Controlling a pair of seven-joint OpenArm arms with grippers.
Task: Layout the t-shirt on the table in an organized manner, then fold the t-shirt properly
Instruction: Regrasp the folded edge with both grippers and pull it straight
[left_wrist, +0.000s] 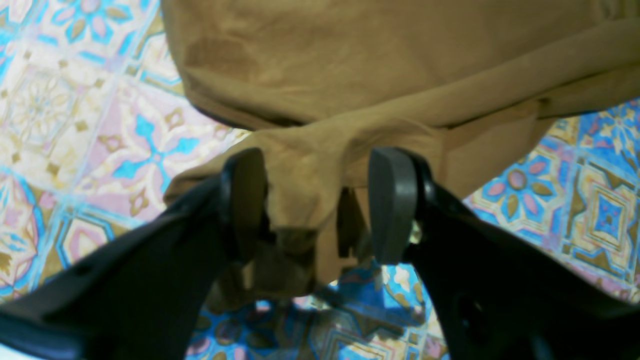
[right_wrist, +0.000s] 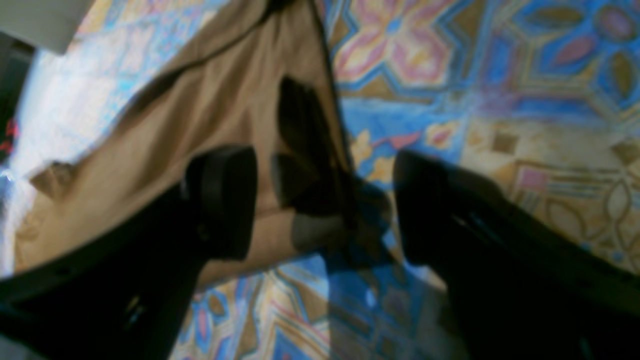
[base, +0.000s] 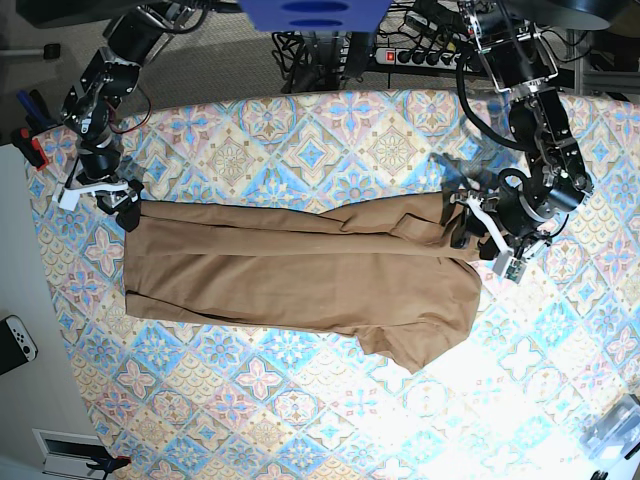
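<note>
Now, on the left of the base view sits the right gripper (base: 128, 212), at the far-left corner of the t-shirt (base: 300, 275). In the right wrist view its two jaws are spread wide apart. One jaw is over the brown cloth and the other is over the bare table (base: 300, 140). That picture is blurry, so I cannot be sure the jaws touch the shirt, but nothing looks pinched.

One t-shirt lies flat in the middle of the table. It is plain tan-brown and stretched long from left to right. A sleeve (base: 420, 345) sticks out at the lower right.

On the right of the base view is the left gripper (left_wrist: 318, 205), at the right end of the shirt. Its two jaws stand partly apart, and a bunched fold of the brown cloth sits between them. The cloth touches the inside of one jaw, and the other jaw is just beside the fold.

So I count two arms, two grippers and one shirt.

The table is covered with a cloth of blue, pink and cream diamond tiles with flowers. Bright light falls on its lower right part. Behind the table are black cables (base: 330, 45) and a power strip (base: 425, 57). A white game controller (base: 17, 340) lies on the floor at the left.
</note>
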